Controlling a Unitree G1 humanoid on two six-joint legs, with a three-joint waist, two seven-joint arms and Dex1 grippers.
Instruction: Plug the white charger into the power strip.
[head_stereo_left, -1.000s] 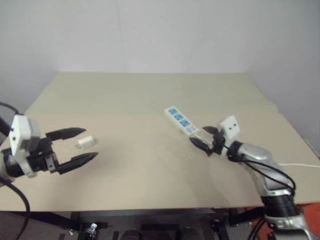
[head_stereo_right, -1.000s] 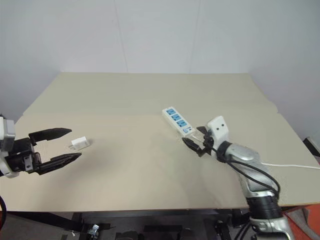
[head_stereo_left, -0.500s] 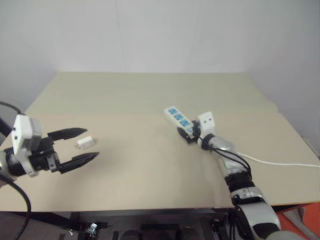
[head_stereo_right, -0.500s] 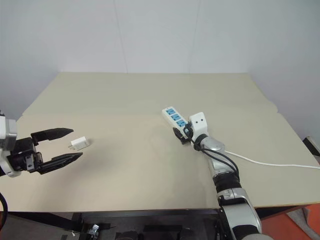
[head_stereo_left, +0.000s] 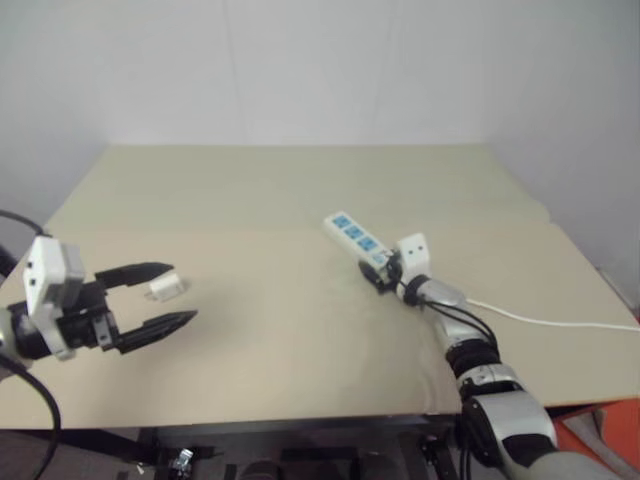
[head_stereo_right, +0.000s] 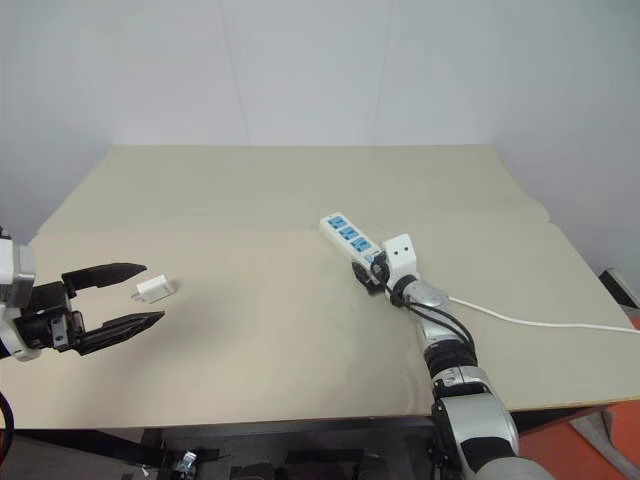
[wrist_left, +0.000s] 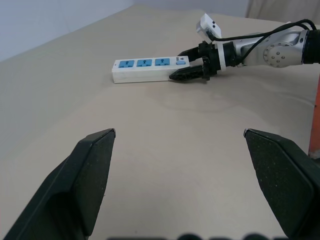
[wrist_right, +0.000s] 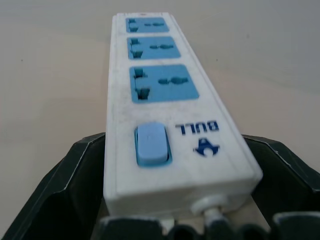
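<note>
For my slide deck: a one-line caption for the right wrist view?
Right end effector straddling the switch end of the power strip, fingers on either side.

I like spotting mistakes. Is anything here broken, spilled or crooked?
Nothing looks broken or spilled. The power strip lies slanted across the table, its switch end between the right gripper fingers. The white charger lies unplugged, by the open left gripper.

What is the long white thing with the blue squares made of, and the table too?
The power strip looks like hard white plastic, smooth with slight speckling, with matte blue plastic socket faces and a moulded switch. Its cord looks like rubbery white plastic, since it bends loosely. The table top seems like matte beige board or laminate, flat and without shine; which one is unclear.
</note>
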